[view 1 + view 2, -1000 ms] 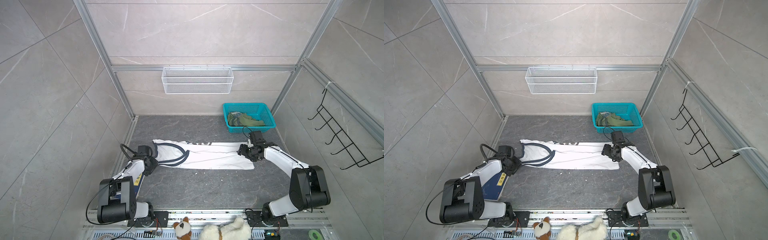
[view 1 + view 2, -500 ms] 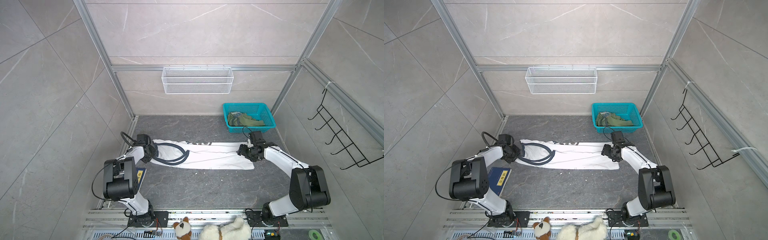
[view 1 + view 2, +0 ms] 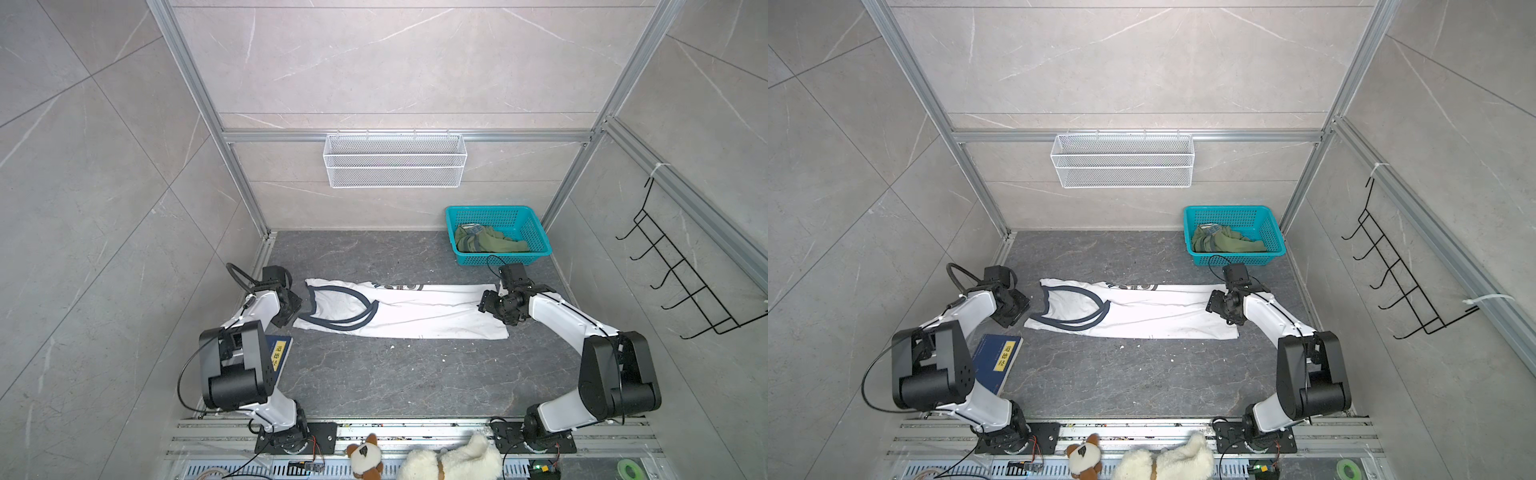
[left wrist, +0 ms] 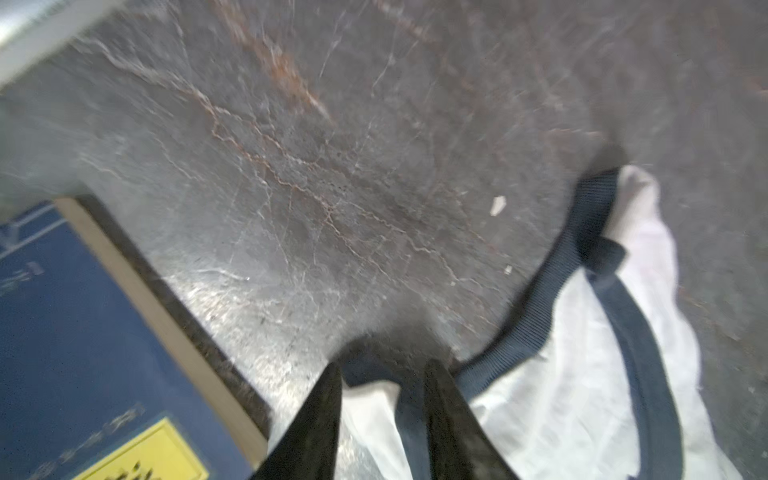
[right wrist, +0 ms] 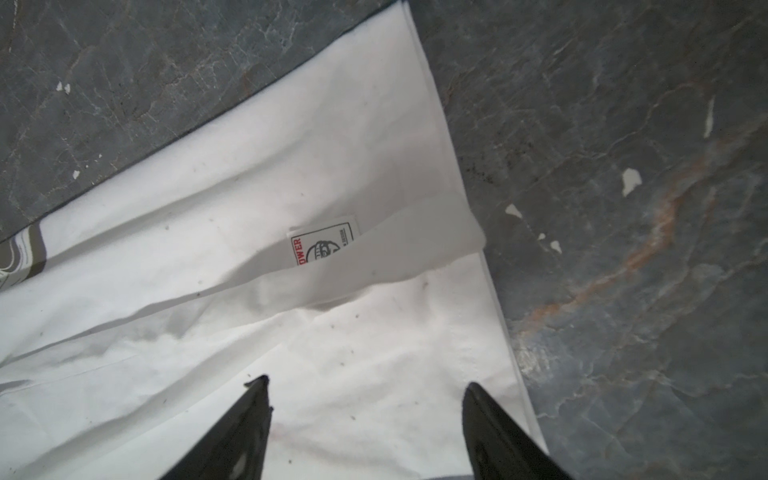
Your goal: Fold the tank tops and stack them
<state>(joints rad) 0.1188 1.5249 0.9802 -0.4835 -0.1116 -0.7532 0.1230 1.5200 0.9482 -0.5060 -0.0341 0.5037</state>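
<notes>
Subject: the white tank top (image 3: 399, 311) with navy ribbed trim lies flat on the dark grey marbled desk (image 3: 374, 374), mid-scene. It runs left to right, with the straps at the left and the hem at the right. It reads as a narrow band, and one flap overlaps along its length and shows a small printed label. The olive green tank top (image 3: 486, 243) sits crumpled in the teal plastic mesh basket (image 3: 498, 259) at the far right, not yet handled.

Left tool (image 4: 382, 368): set at the strap end, its fingers narrowly parted with navy trim and white cloth between them. Whether it is pinching the cloth cannot be told.

Right tool (image 5: 365, 382): jaws wide, poised over the hem just inside the right edge, holding nothing.

Assessment: the step in hand appears to be taking both ends for a crosswise fold. To do it well, each tool should catch every layer, including the loose flap. The ends should rise together and the edges should meet squarely.

Note: a blue hardback book with a yellow label (image 3: 278, 353) lies near left, close to the left arm. The cloth should be kept off it.
</notes>
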